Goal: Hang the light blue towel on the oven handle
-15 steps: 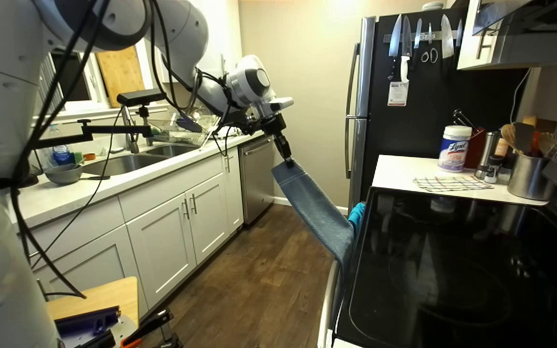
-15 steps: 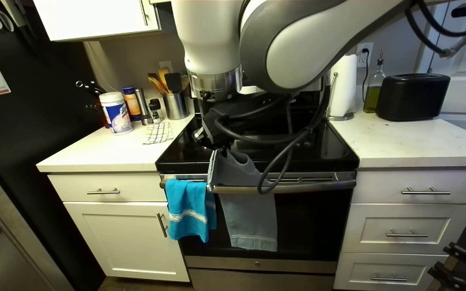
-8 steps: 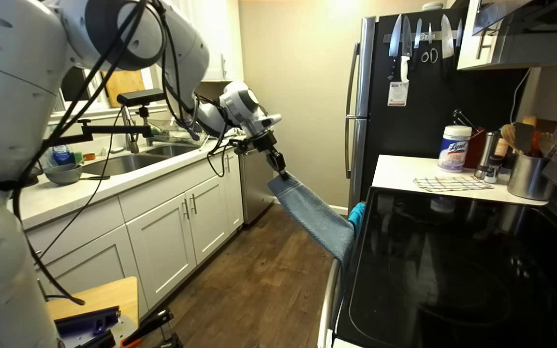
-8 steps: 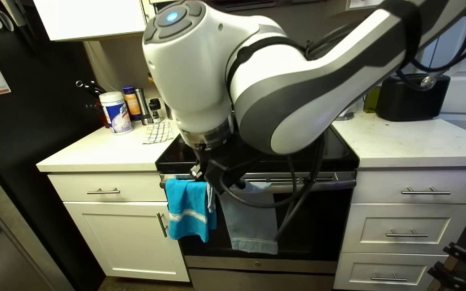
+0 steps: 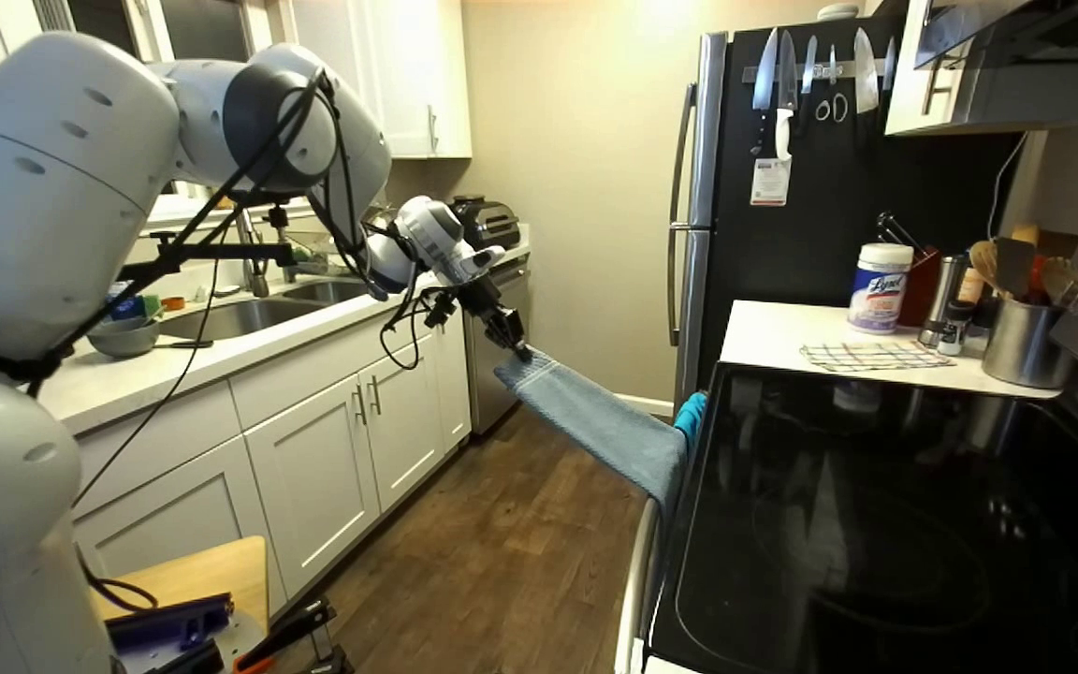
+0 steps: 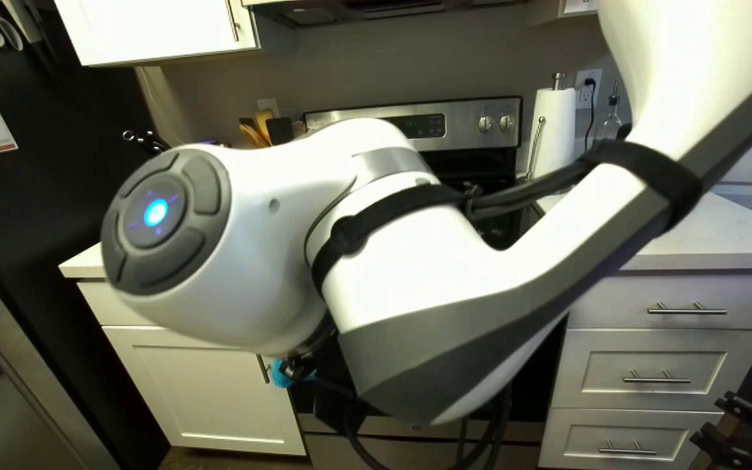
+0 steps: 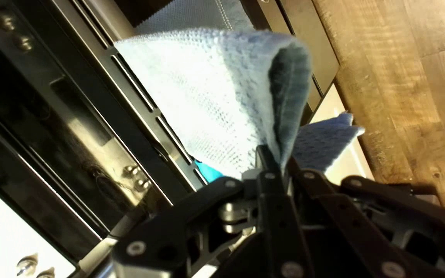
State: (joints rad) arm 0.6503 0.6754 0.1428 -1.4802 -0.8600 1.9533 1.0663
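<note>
In an exterior view much of the scene is filled by the thick white and grey robot arm (image 6: 448, 307). By the black metal gripper (image 7: 278, 162), one end of the long, light blue woven towel (image 7: 203, 96) is pinched tight, and a loop is made in the cloth just past the grip. The towel is stretched in a slope down to the steel and black oven (image 6: 539, 385), where it is bent downward at the long silver metal oven handle (image 5: 633, 590). How its low end is hung there cannot be told well, since the oven is mostly hidden by the arm in an exterior view. Just beyond the towel, a bright turquoise cloth (image 5: 691, 417) is seen bunched up. To the side, the flat, shiny black glass stove top (image 5: 838, 524) is seen. Past it, on the white counter (image 5: 768, 332), a thin checked cloth (image 5: 866, 356), a white and purple wipes tub (image 5: 879, 290) and a round silver pot (image 5: 1026, 346) full of cooking tools are set. Farther back, steel knives (image 5: 865, 70) are held in a row on the tall black fridge (image 5: 838, 243).
</note>
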